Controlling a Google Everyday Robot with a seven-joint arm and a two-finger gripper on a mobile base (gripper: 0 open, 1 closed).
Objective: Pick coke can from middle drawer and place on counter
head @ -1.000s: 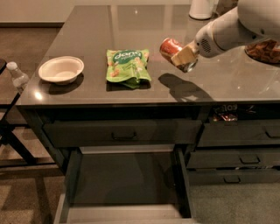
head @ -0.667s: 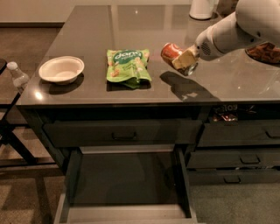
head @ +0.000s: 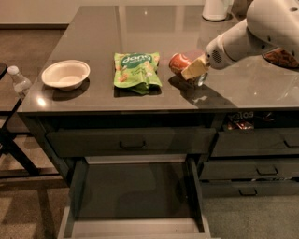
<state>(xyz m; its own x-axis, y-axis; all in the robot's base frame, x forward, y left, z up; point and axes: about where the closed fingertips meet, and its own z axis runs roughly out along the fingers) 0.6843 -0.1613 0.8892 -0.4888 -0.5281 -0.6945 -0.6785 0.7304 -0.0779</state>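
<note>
The tool point(head: 192, 71) sits right of centre in the upper half of the frame, at the end of a white arm point(head: 261, 25) that reaches in from the upper right corner. It is clenched on the coke can point(head: 178, 61). The can is tilted, its red side and white lettering facing up and left, and one pale finger point(head: 196, 68) lies across its lower right end. Can and tool are over the counter point(head: 93, 28) and cast a dark shadow on the glossy top just below and to the right; whether the can touches the surface cannot be told. Just left of the can lies a green snack bag point(head: 136, 69), flat on the counter and apart from the can. Further left, near the counter's left edge, stands a white bowl point(head: 65, 74). A white container point(head: 216, 8) stands at the top edge of the frame, and a brownish item point(head: 282, 58) lies at the right edge under the arm. A clear bottle point(head: 19, 81) stands off the counter at the far left. Below the counter's front edge is a wide dark drawer front point(head: 131, 141) with its handle, and beneath it the middle drawer point(head: 135, 228) stands pulled out toward the bottom of the frame, showing its dark floor. Narrower drawers point(head: 257, 169) are stacked at the lower right.
</note>
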